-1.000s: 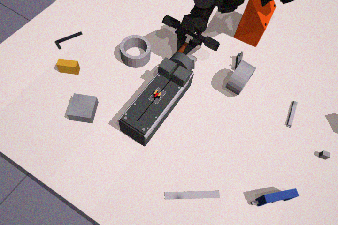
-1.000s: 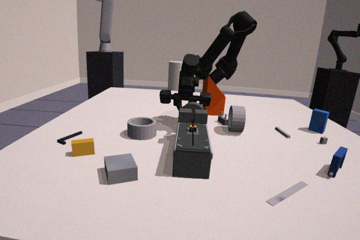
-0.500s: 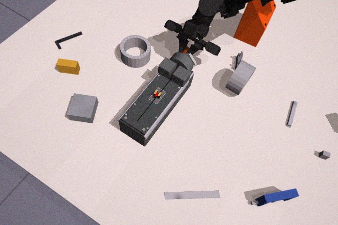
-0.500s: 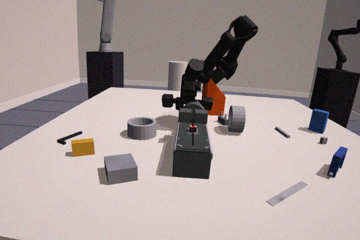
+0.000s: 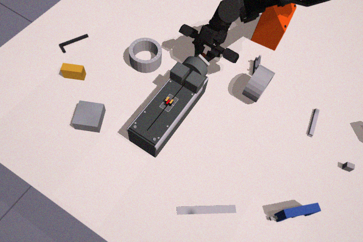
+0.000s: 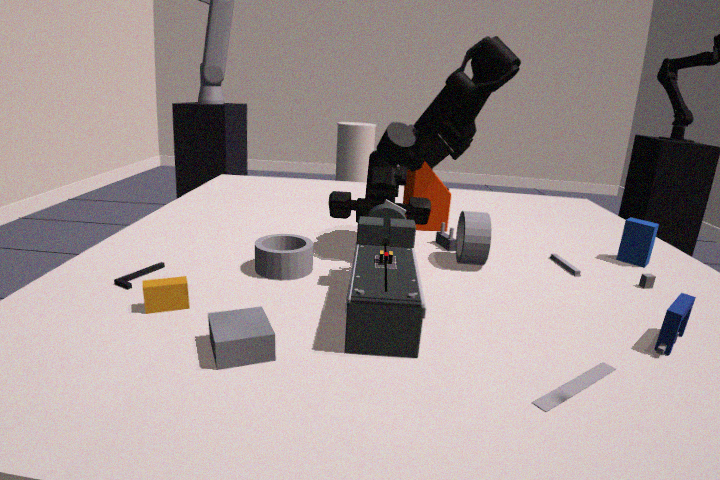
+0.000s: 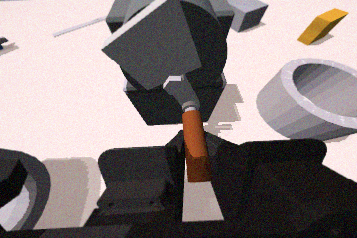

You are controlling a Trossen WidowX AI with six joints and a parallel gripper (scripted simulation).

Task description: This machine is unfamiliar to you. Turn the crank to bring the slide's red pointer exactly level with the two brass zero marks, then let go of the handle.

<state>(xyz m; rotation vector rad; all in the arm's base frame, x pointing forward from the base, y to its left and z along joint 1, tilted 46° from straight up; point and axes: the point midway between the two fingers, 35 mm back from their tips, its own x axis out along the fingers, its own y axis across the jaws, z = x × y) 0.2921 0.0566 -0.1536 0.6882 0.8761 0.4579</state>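
Note:
The dark grey machine (image 5: 159, 119) (image 6: 382, 328) has a round hub (image 5: 193, 65) (image 6: 386, 211) (image 7: 213, 45) at its far end. My gripper (image 7: 190, 133) is shut on the orange-brown crank handle (image 7: 195, 130); its fingers are mostly hidden behind the hub in the exterior view. A grey slab (image 7: 162, 47) on the crank covers part of the hub in the wrist view. The red pointer (image 5: 168, 102) (image 6: 386, 254) sits between the two brass marks (image 5: 171, 101) (image 6: 391, 254). In the top view it looks slightly toward the machine's near end; exact level is too small to tell.
A grey ring (image 5: 145, 61) (image 6: 284, 263) (image 7: 281, 104) stands beside the machine, and a second ring (image 5: 259, 82) (image 6: 477, 237) stands on edge across from it. An orange wedge (image 5: 268, 31) (image 6: 437, 203) is behind. A grey block (image 5: 87, 115) (image 6: 242, 336) and yellow block (image 5: 72, 71) (image 6: 166, 294) lie farther out.

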